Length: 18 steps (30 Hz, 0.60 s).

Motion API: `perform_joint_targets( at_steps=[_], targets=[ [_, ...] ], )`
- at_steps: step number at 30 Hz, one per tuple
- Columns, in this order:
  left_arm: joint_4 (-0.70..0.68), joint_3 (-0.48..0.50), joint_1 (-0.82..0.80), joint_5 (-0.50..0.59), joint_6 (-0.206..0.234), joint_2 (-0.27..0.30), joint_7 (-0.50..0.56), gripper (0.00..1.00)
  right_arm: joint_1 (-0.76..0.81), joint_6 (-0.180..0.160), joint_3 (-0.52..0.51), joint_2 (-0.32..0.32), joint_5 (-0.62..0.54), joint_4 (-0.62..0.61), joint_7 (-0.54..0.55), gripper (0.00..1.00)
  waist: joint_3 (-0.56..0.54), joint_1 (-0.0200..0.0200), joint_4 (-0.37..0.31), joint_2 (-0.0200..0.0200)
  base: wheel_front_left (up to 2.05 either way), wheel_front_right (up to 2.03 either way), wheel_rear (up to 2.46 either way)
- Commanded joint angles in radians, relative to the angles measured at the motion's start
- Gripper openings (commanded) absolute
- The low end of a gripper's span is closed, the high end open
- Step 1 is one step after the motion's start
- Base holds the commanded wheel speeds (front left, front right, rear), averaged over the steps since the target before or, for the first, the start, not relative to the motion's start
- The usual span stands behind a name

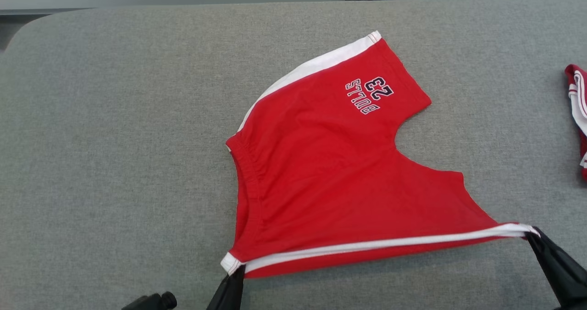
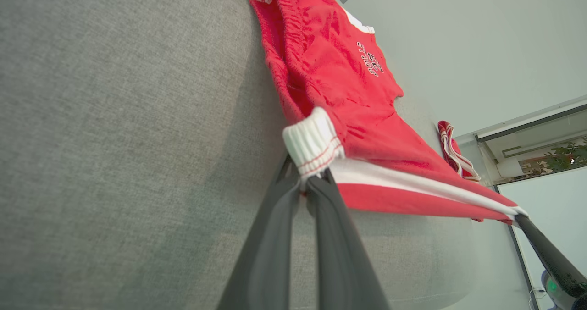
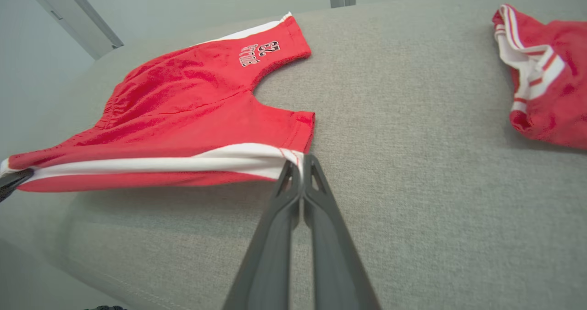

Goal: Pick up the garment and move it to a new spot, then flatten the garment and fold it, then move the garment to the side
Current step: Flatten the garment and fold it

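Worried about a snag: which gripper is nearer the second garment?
Right. The right gripper holds the shorts' hem near the second garment; the left gripper holds the waistband corner, farther off.

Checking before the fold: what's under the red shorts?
The grey table shows around and below the red shorts, whose near edge the left gripper and right gripper hold raised. Anything beneath the flat part is covered.
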Motion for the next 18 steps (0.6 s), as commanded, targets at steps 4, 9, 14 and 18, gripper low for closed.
perform_joint_targets(
  at_steps=[4,9,14,18],
  targets=[
    [-0.064,0.027,-0.13,-0.001,0.036,-0.005,0.047,0.0,-0.182,-0.008,0.012,-0.021,-0.013,-0.044,0.085,0.0,0.069,0.0001,0.035,-0.0001,0.0,0.0,0.0],
    [-0.028,0.018,-0.36,0.001,0.057,-0.074,0.115,0.0,-0.481,-0.007,0.102,-0.035,-0.022,0.046,0.183,0.0,0.156,0.0001,0.082,-0.0001,0.0,0.0,0.0],
    [0.106,0.026,-0.563,0.02,0.076,-0.12,0.133,0.0,-0.757,-0.006,0.191,-0.039,-0.023,0.202,0.231,0.0,0.207,0.0001,0.127,-0.0001,0.0,0.0,0.0],
    [0.206,0.033,-0.681,0.006,0.077,-0.142,0.126,0.0,-0.926,-0.006,0.233,-0.05,-0.022,0.32,0.253,0.0,0.23,0.0001,0.153,-0.0001,0.0,0.0,0.0]
  ],
)
